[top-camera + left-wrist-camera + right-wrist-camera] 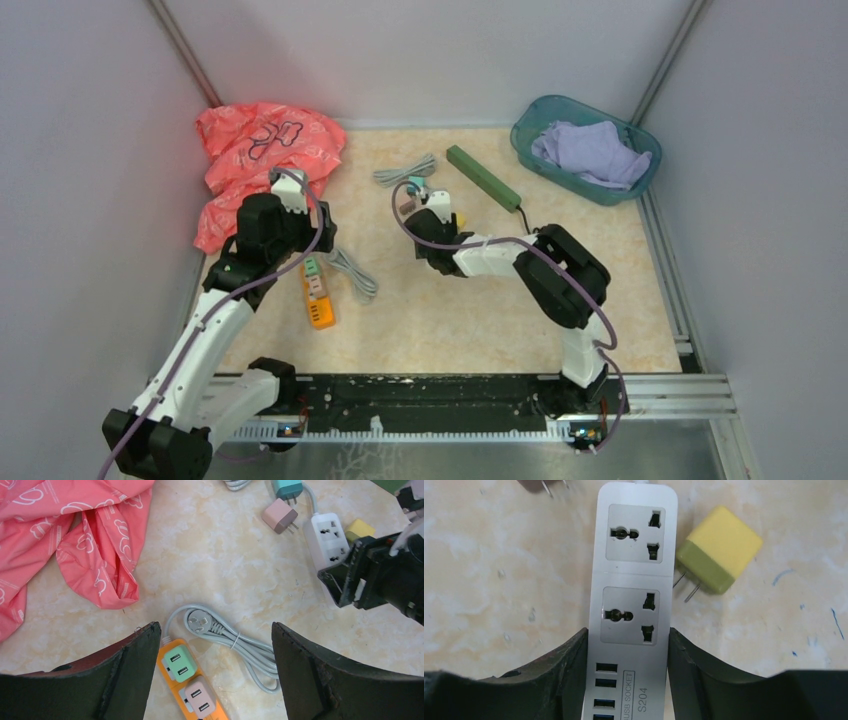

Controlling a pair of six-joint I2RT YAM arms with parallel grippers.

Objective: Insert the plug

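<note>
While hovering with left hand point(215, 627) spread open over orange power strip point(321, 315), grips white power strip point(636, 580) in right hand point(628, 630), moving it. Leaves yellow plug point(719, 550) loose on table point(499, 580), just beside. Next: fetch plug, square prongs to socket.

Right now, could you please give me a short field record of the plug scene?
Right end effector: shut on white power strip, both sockets empty
Left end effector: open, above orange power strip
Yellow plug: lying loose beside the white power strip, prongs toward it
Pink plug: loose, near its cable end
Task state: plug not inserted
</note>
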